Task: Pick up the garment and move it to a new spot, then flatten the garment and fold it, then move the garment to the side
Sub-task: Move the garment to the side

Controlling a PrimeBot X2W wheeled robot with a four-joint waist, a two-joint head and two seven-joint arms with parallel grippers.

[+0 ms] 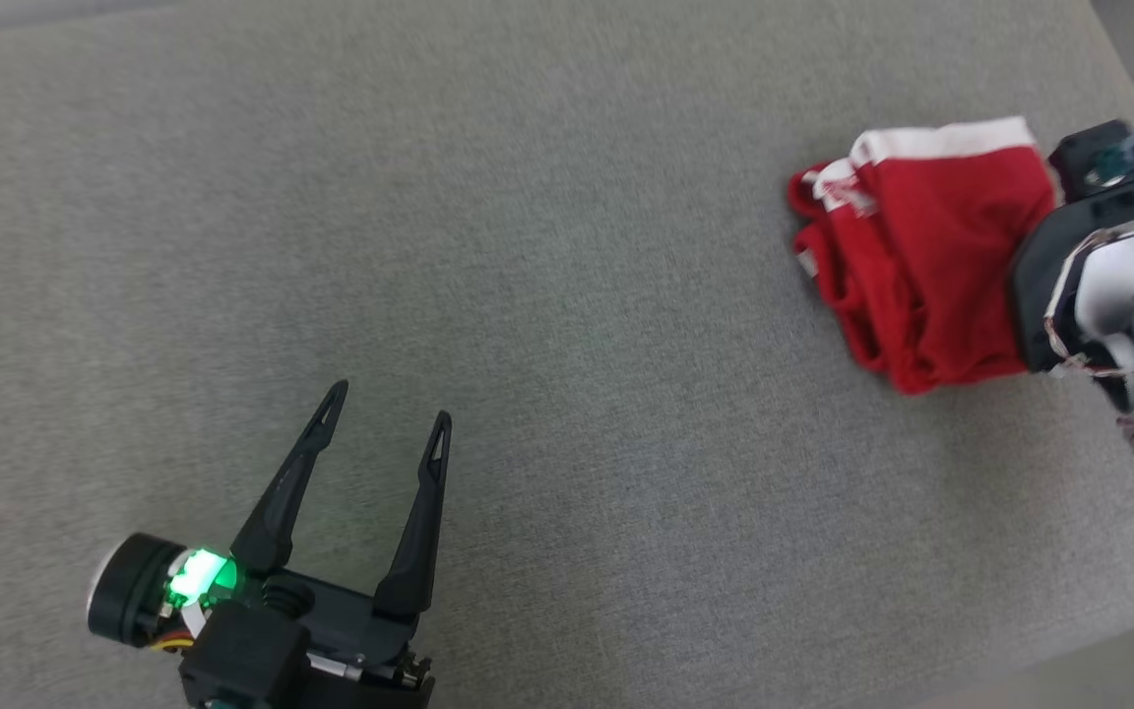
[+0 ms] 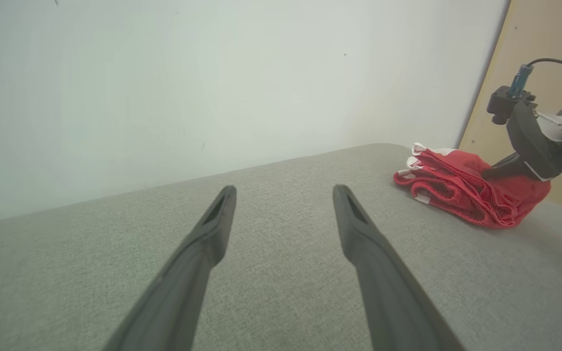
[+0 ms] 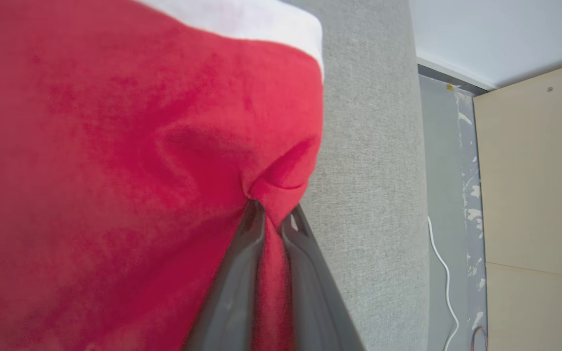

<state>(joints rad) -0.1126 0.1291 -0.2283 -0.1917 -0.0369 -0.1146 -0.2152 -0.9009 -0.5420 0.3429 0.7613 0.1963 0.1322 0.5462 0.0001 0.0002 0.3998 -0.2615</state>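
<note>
A: Where is the garment [image 1: 921, 266]?
B: Bunched up, red, near the right edge of the grey cloth surface [image 1: 528, 246]. The right gripper [image 3: 273, 219] is narrow, pinching a fold of it.
A: And the left gripper [image 1: 385, 418]?
B: Spread wide, holding nothing, well apart from the garment.

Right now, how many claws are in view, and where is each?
2. The left claw stands open above the grey surface at the head view's lower left. The right claw is shut on the red garment near the surface's right edge.
</note>
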